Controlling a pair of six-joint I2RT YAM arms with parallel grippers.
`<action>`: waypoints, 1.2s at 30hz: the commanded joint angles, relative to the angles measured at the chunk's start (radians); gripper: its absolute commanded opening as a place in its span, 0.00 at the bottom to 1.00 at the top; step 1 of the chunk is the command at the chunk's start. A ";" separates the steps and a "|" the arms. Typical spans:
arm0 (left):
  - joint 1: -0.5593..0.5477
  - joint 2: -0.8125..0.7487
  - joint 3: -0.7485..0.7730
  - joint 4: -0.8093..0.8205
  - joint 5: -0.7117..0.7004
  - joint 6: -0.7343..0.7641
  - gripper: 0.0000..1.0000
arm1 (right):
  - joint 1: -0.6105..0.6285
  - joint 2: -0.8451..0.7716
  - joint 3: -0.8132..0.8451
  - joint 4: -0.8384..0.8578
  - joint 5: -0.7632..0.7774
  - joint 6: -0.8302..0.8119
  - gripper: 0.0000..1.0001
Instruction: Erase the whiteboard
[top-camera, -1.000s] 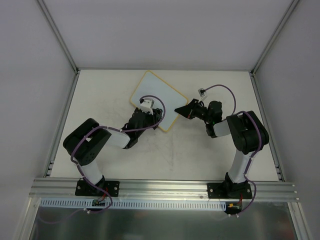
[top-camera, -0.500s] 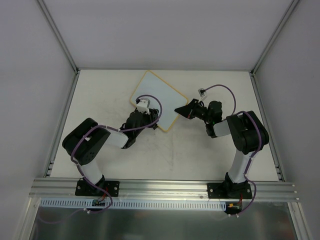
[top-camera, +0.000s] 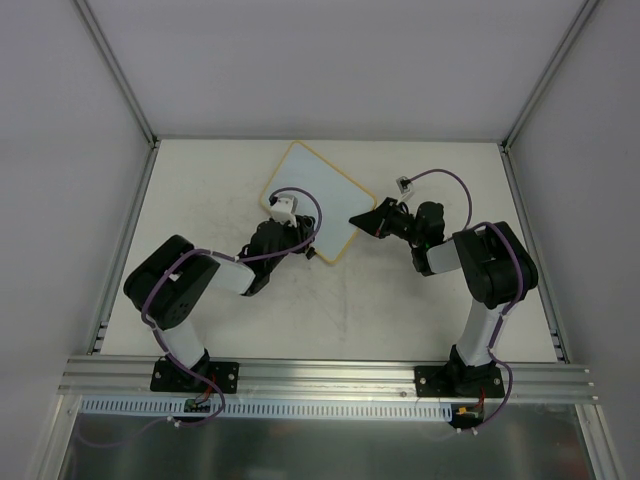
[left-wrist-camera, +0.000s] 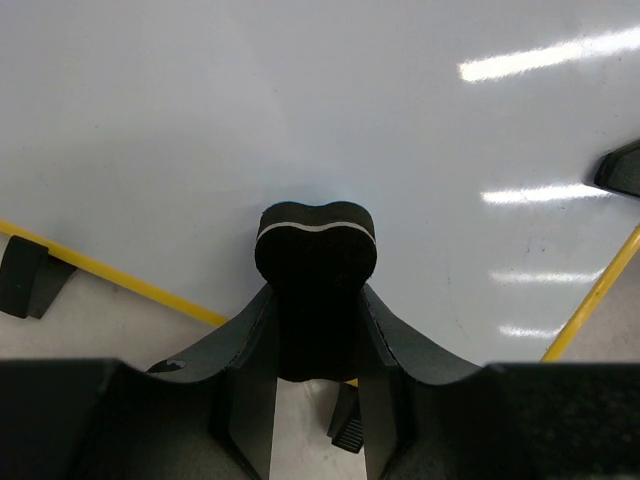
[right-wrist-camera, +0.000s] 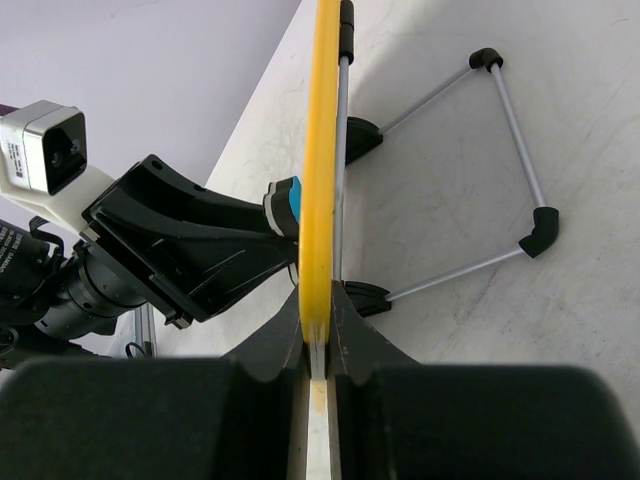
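The whiteboard (top-camera: 318, 190) stands tilted at the back middle of the table, white with a yellow rim. My left gripper (top-camera: 303, 228) is shut on a black eraser (left-wrist-camera: 316, 258) and presses its pad against the board's white face (left-wrist-camera: 300, 110), near the lower yellow rim (left-wrist-camera: 120, 278). A black clip (left-wrist-camera: 24, 277) sits on that rim. My right gripper (top-camera: 364, 220) is shut on the board's right edge. The right wrist view shows the yellow rim (right-wrist-camera: 321, 150) edge-on between its jaws (right-wrist-camera: 318, 318), with the eraser's blue-and-white back (right-wrist-camera: 284, 206) touching the board's left face.
A wire stand (right-wrist-camera: 500, 170) with black feet props the board from behind. A small white camera on a purple cable (top-camera: 404, 184) sits above my right gripper. Grey walls and aluminium posts enclose the table on three sides.
My left gripper has slid the eraser slightly left along the board's lower part. The right gripper and the board have not moved.
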 joint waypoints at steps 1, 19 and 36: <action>-0.035 0.012 0.032 -0.007 0.030 0.004 0.00 | -0.003 -0.024 0.029 0.299 -0.014 0.009 0.00; 0.062 -0.079 0.049 -0.105 0.050 -0.021 0.00 | -0.003 -0.024 0.031 0.299 -0.015 0.011 0.00; 0.110 -0.539 0.221 -1.066 -0.162 -0.176 0.00 | -0.003 -0.020 0.034 0.299 -0.014 0.012 0.00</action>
